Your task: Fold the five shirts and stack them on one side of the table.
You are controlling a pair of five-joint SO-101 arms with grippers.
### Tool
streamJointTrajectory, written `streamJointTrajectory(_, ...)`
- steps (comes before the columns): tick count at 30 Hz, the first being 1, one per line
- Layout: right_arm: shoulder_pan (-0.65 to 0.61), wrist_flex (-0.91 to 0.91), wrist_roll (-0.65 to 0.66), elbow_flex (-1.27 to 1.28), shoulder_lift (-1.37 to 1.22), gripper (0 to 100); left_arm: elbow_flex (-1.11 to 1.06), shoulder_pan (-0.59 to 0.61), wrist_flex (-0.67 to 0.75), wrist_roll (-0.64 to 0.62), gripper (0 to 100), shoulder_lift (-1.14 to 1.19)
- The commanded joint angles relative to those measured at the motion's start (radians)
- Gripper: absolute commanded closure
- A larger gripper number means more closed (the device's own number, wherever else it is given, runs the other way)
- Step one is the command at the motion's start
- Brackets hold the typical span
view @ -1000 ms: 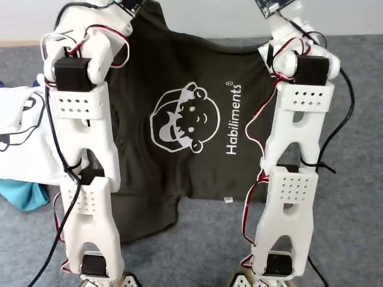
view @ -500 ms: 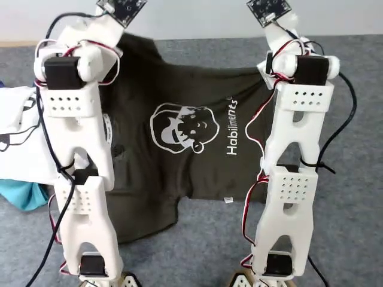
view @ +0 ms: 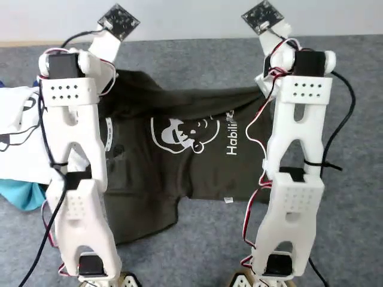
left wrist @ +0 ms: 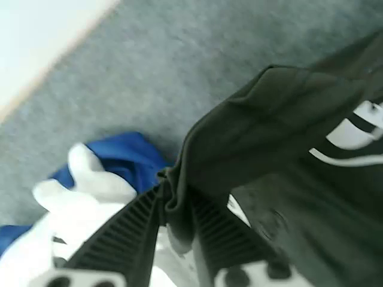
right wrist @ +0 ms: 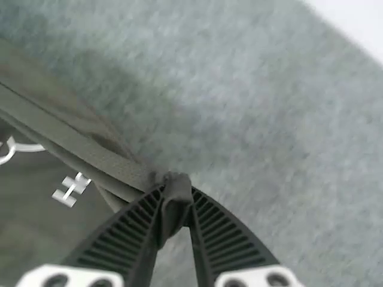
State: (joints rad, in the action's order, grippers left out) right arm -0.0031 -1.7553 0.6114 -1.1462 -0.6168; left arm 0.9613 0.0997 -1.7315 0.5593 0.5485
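At far left, white shirt (view: 18, 137) heaped on tabletop (view: 353, 179). The left gripper (left wrist: 175, 194) has its fingers clenched on dark T-shirt (view: 179, 173) far corner; shirt lies between arms. The right gripper (right wrist: 175, 194) fingers pinch opposite corner. Step: first fold. Next, likely: carry both corners evenly to near hem, release.

I have both white plastic arms stretched from their bases at 6 o'clock out toward 12 o'clock: the left arm (view: 72, 155) on the 9 o'clock side, the right arm (view: 296, 155) on the 3 o'clock side. My left gripper (left wrist: 173, 194), with black ribbed fingers, pinches a fold of the dark olive shirt (left wrist: 281, 119). My right gripper (right wrist: 173, 192) is clamped tight on that shirt's edge.
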Motion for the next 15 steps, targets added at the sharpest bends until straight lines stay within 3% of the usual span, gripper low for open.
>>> streamJointTrajectory(1,-0.013,-0.041,-0.028,0.166,0.186,98.7,-0.223,-0.031,-0.026,0.006,100,-0.195)
streamJointTrajectory(9,-0.013,-0.041,-0.037,0.575,0.429,98.7,-0.754,-0.054,-0.025,0.061,100,-0.48)
streamJointTrajectory(15,-0.013,-0.038,-0.038,0.895,0.607,98.7,-1.033,-0.052,-0.023,0.081,100,-0.632)
